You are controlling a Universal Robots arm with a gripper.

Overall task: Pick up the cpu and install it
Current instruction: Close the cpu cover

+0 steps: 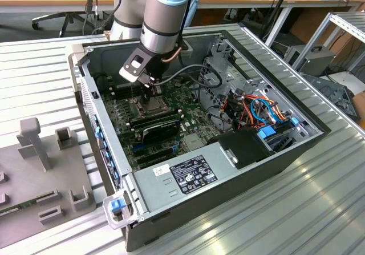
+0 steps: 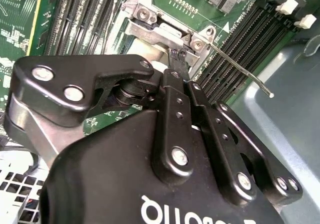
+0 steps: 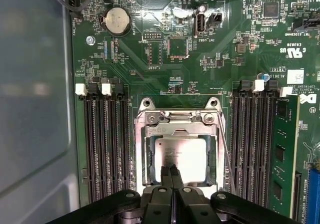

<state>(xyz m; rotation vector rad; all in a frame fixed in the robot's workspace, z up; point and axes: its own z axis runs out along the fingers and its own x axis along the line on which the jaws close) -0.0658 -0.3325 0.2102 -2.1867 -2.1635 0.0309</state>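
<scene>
On the exterior view's left, a grey fixture block (image 1: 43, 175) lies on the ribbed metal table (image 1: 274, 209), well apart from the gripper. Next comes the open computer case (image 1: 199, 152), w/ the green motherboard (image 1: 171, 118) lying flat inside. The arm (image 1: 165, 9) reaches down into the case, and the gripper (image 1: 149, 90) sits low over the board, right above the socket (image 1: 149, 104).

In the first wrist view the fingertips (image 3: 171, 176) are pressed together w/ no visible gap, so the gripper is closed narrow and holds nothing. They sit at the near edge of the cpu (image 3: 181, 154). The cpu, pale silver face up, lies flat inside the socket frame (image 3: 178, 121), directly under and just ahead of the fingertips; it looks seated in the socket. Memory slots (image 3: 105, 144) run along one side of the gripper, more slots (image 3: 252, 144) on the other. A coin battery (image 3: 116, 21) sits on the board well beyond the socket.

In the second wrist view the black gripper body (image 2: 170, 149) is up close, socket frame hinge (image 2: 165, 26) just past it, and a thin metal lever (image 2: 240, 68) sticks out beside the frame.

On the exterior view's right of the gripper, well apart, is a bundle of coloured cables (image 1: 259, 109).
</scene>
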